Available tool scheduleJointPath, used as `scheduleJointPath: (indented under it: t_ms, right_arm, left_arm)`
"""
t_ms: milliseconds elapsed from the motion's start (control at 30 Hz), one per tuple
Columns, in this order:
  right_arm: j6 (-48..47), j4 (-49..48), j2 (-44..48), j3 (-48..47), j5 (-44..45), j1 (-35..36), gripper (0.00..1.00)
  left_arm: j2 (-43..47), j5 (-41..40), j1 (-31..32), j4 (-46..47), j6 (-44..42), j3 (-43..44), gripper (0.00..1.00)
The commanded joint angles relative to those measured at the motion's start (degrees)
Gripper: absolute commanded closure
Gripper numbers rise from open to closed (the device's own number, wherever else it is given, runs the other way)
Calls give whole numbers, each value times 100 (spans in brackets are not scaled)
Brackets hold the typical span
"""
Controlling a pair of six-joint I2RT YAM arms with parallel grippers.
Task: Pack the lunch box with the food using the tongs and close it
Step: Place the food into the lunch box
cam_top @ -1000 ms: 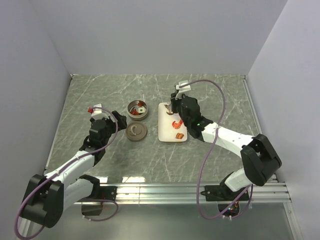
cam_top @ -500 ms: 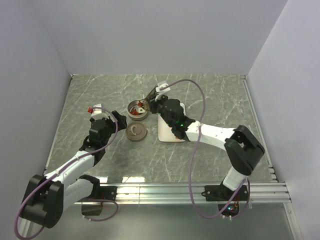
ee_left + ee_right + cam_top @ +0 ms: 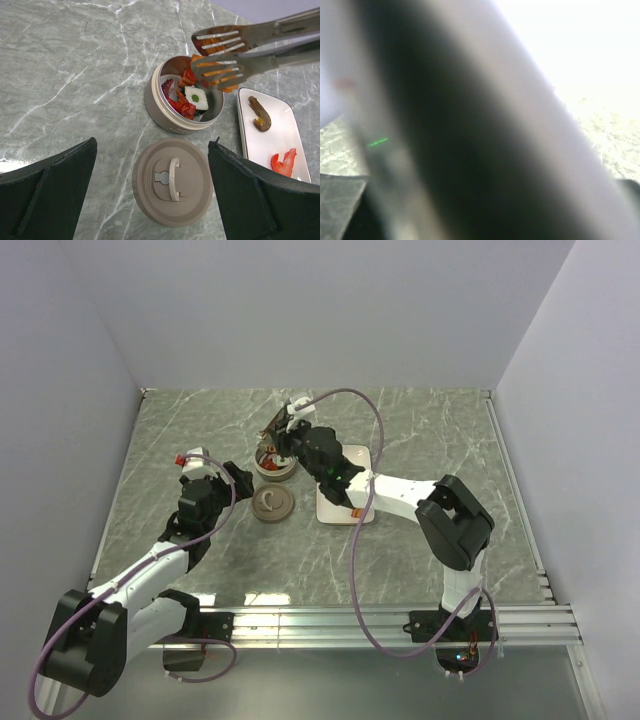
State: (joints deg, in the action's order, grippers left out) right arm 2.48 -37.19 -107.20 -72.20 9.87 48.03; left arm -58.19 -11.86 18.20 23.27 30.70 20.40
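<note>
The round lunch box (image 3: 172, 117) (image 3: 275, 463) stands open, with red pieces and a white cube (image 3: 196, 97) of the food inside. Above its right rim hang the slotted tips of the tongs (image 3: 227, 67), an orange piece (image 3: 229, 88) caught between them. In the top view my right gripper (image 3: 291, 440) is shut on the tongs (image 3: 272, 448) just over the box. The right wrist view is only blur. The brown lid (image 3: 172, 181) (image 3: 272, 503) lies flat in front of the box. My left gripper (image 3: 152, 146) (image 3: 235, 481) stands open just left of the lid, holding nothing.
A white plate (image 3: 272, 142) (image 3: 330, 508) lies right of the box, carrying a brown shrimp (image 3: 260, 114) and a red piece (image 3: 284, 163). The right forearm crosses over the plate. Grey walls close in the marble table on three sides.
My right arm has swung left from over the plate to over the lunch box, carrying the tongs with it. The left arm has stayed still.
</note>
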Motion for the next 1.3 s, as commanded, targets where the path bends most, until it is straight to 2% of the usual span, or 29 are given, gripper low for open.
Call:
scheduleJointPath:
  t_ms: [0, 200, 400, 900, 1267]
  right_arm:
    - [7, -227, -82, -408, 59, 31, 71]
    - [-107, -201, -100, -373, 243, 22, 57]
    - [-107, -245, -64, -338, 191, 22, 48]
    - [-160, -465, 480, 250, 445, 22, 47]
    - [-187, -385, 585, 689, 1174, -31, 50]
  left_arm:
    - [124, 8, -18, 161, -20, 183, 1]
    - [107, 8, -18, 152, -29, 183, 1]
    - [115, 8, -18, 126, -20, 183, 1]
    - [142, -10, -18, 125, -2, 166, 1]
    - [107, -9, -18, 169, -2, 148, 1]
